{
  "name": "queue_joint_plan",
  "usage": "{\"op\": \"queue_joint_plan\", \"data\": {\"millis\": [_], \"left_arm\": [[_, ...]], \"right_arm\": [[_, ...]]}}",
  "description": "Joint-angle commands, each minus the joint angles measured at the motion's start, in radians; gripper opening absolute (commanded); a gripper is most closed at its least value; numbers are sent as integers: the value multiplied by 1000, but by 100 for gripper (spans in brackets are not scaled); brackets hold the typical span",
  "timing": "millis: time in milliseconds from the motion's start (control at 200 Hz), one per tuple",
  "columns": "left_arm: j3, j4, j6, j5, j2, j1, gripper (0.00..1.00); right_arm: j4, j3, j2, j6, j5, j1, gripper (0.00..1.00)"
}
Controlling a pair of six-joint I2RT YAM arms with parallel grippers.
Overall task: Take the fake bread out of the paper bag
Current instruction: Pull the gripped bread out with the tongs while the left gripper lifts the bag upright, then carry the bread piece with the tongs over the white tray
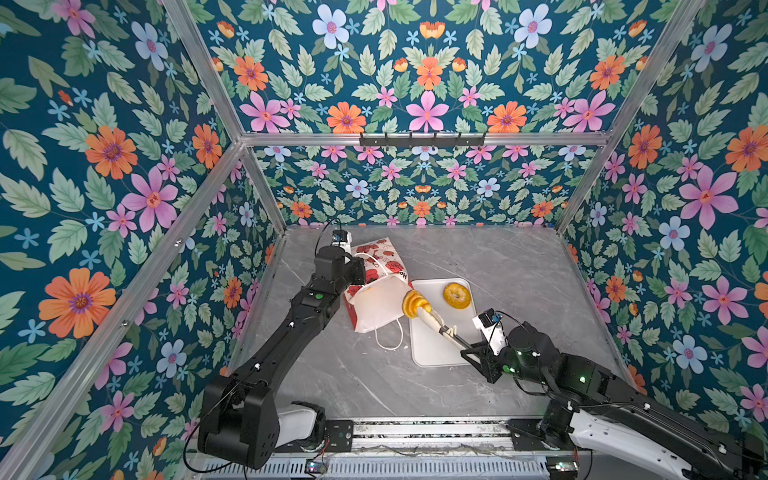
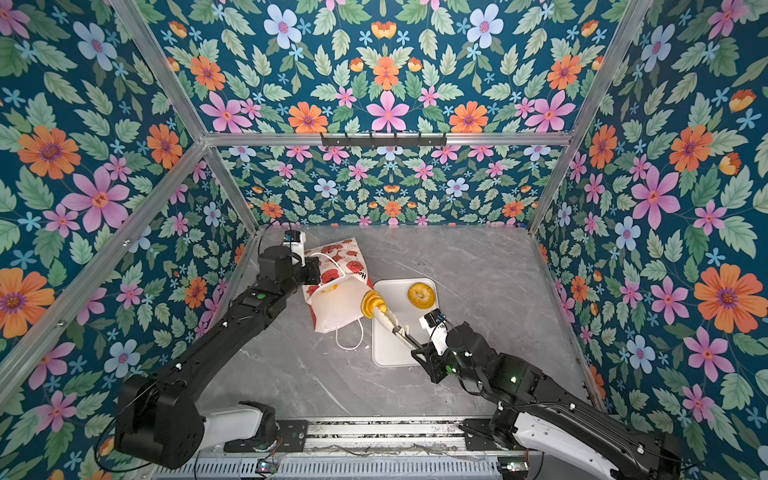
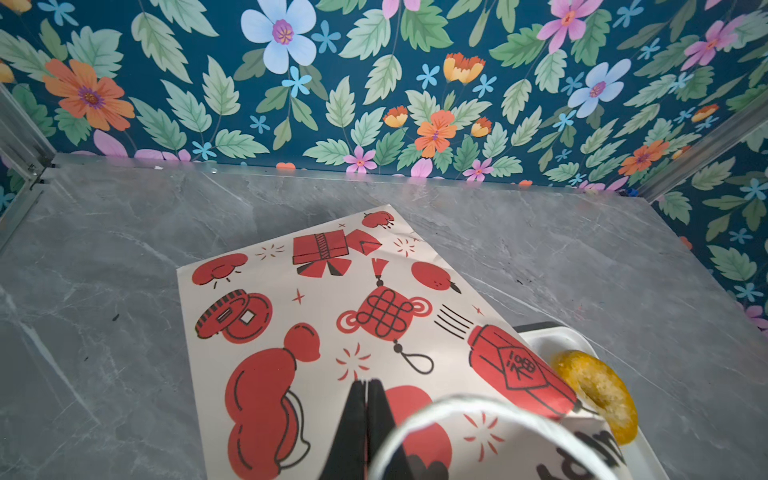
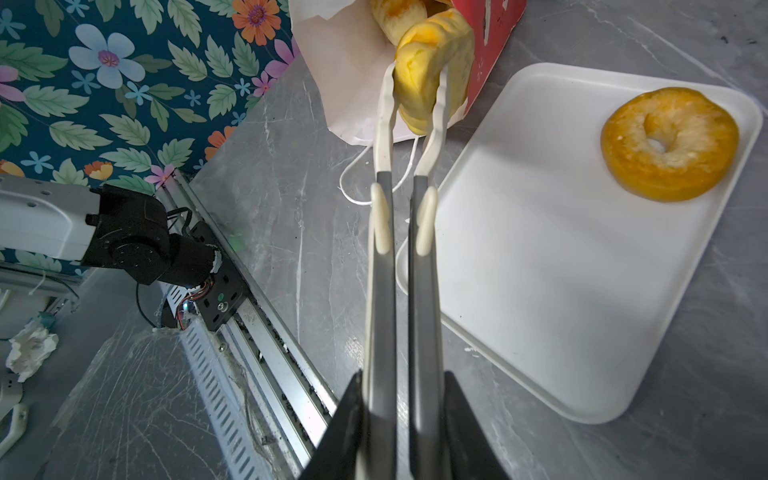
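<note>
One bagel lies flat on the white tray, near a far corner. My right claw is clenched on the handles of the tongs, whose pale tips pinch a ridged croissant at the mouth of the paper bag. The bag lies on its side on the tabletop, just beside the tray. More bread shows inside the mouth. My left claw is clenched at the bag's upper lip; whether it pinches paper I cannot tell.
</note>
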Motion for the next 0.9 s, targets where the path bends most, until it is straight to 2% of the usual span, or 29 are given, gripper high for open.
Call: {"op": "queue_joint_plan", "data": {"millis": [0,465,895], "left_arm": [[-8,28,-9,-33,-5,24,0],[-36,21,-10,-14,-40,129,0],[-40,31,-4,-24,-40,150,0]], "right_arm": [[10,-7,-20,37,44,1,0],[53,-52,-14,38,116,-18,0],[105,-13,-92,50,51,-18,0]]}}
